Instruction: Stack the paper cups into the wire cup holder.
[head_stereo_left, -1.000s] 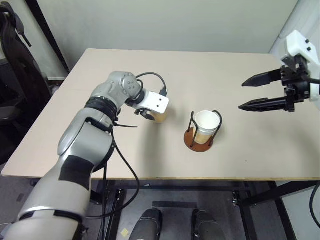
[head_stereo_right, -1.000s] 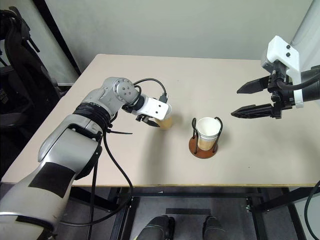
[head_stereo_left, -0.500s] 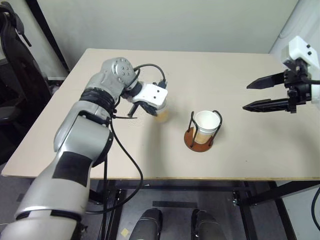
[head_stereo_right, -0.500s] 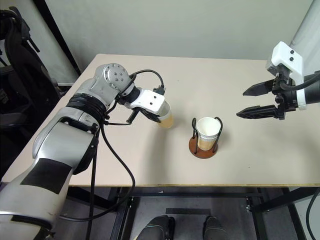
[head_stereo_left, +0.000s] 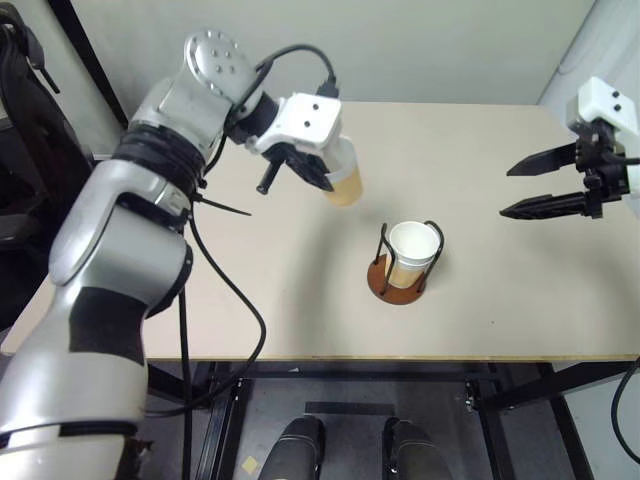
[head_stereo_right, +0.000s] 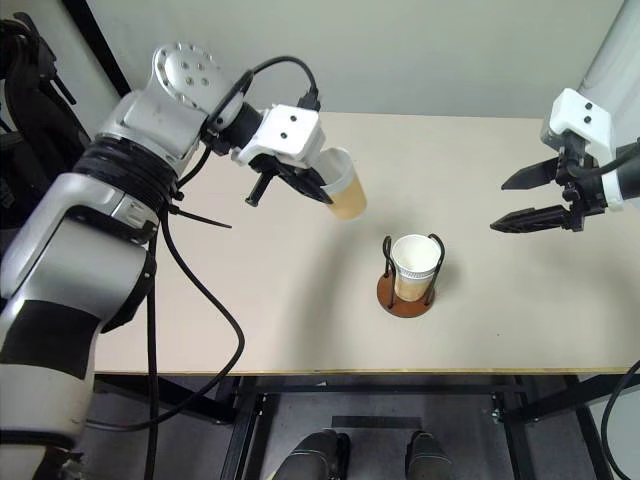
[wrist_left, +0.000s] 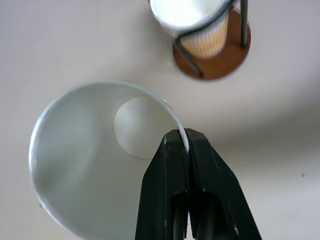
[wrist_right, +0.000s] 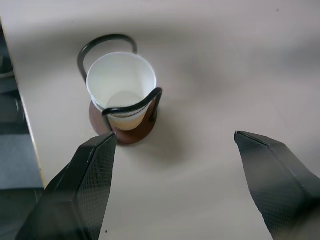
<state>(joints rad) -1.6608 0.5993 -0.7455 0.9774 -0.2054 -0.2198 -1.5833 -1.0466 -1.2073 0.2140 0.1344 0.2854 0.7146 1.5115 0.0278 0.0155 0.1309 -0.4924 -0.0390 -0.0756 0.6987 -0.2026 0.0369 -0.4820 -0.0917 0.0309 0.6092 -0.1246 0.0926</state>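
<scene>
Your left pincer (wrist_left: 186, 145) is clamped tight on the rim of a cup (head_stereo_left: 344, 182), one finger inside the wall and one outside, as the left wrist view shows plainly. The cup hangs in the air above the surface (head_stereo_left: 300, 290), tilted, with its tan wall and base toward the holder (head_stereo_left: 402, 278) and its white mouth turned back toward the wrist. It touches nothing but the fingers (wrist_left: 165, 190). In the head views you see it up and to the left of the holder, near it but clearly apart.

The holder stands upright near the middle of the surface, its reddish-brown base flat and its two black wire loops rising on either side. A second cup (head_stereo_left: 412, 254) sits inside it, upright between the loops, open mouth up. Whether more than one cup is nested there you cannot tell.

Your right pincer (head_stereo_left: 541, 185) hovers over the right side of the surface, well apart from the holder. Its two fingers are spread wide with nothing between them, tips pointing toward the centre. In the right wrist view you look between those fingers (wrist_right: 82, 190) down on the holder and its cup.
</scene>
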